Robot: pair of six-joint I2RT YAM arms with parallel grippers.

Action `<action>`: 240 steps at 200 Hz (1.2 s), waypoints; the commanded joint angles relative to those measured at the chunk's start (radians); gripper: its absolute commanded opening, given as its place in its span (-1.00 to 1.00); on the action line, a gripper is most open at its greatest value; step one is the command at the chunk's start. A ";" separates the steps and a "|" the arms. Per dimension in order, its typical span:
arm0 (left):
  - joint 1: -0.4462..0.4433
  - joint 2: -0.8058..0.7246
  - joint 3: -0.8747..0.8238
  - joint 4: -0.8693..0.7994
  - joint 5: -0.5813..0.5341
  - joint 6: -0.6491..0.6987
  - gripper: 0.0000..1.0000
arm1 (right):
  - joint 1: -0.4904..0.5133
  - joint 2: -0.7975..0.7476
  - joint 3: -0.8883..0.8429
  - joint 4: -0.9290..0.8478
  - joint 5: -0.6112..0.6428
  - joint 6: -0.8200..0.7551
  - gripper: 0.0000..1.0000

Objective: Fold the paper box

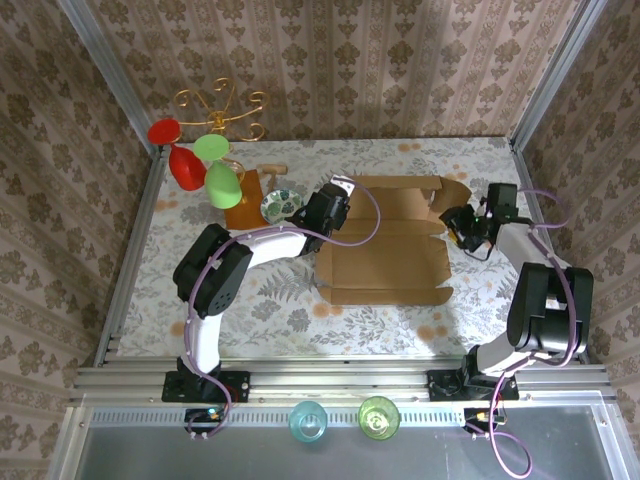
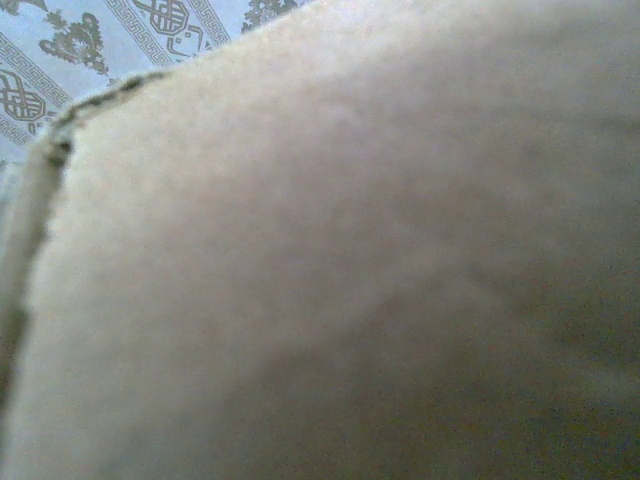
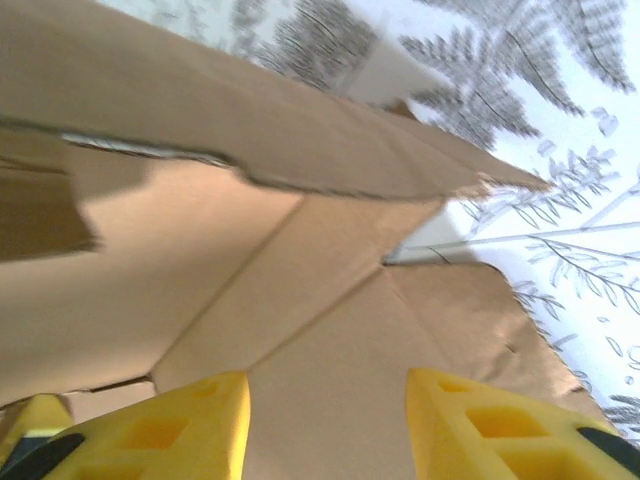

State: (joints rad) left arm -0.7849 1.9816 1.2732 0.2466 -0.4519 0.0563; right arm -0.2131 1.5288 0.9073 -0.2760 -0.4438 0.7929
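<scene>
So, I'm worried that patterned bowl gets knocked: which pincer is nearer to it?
Left. The left pincer is just beside the bowl, at the left edge of the paper box; the right pincer is beyond the box, at its right side.

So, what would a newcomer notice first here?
The paper box, brown cardboard with some flaps raised, dominates mid-table, the left gripper at its far left corner and the right gripper, yellow fingers apart, at its right edge. Then the red and green goblets by the far left corner.
</scene>
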 commanded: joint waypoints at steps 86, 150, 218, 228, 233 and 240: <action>0.001 0.028 0.036 -0.048 0.005 0.056 -1.00 | -0.006 0.321 0.200 0.028 0.066 -0.067 -0.06; 0.040 0.113 0.191 -0.196 0.060 -0.016 -1.00 | -0.010 0.390 0.270 -0.017 0.063 -0.121 0.16; 0.091 0.141 0.188 -0.230 0.112 -0.078 -1.00 | -0.023 0.409 0.355 -0.081 0.004 -0.189 0.29; 0.101 0.140 0.187 -0.226 0.126 -0.079 -1.00 | -0.021 0.416 0.366 -0.078 -0.011 -0.193 0.31; 0.102 0.141 0.187 -0.220 0.128 -0.072 -1.00 | -0.021 0.421 0.374 -0.081 -0.016 -0.194 0.31; 0.106 0.143 0.189 -0.218 0.128 -0.065 -1.00 | -0.019 0.429 0.386 -0.087 -0.018 -0.198 0.32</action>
State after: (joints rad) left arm -0.7048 2.0995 1.4746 0.0830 -0.3367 -0.0219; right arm -0.2310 1.9186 1.2488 -0.3180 -0.4198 0.6357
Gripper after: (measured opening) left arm 0.103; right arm 0.655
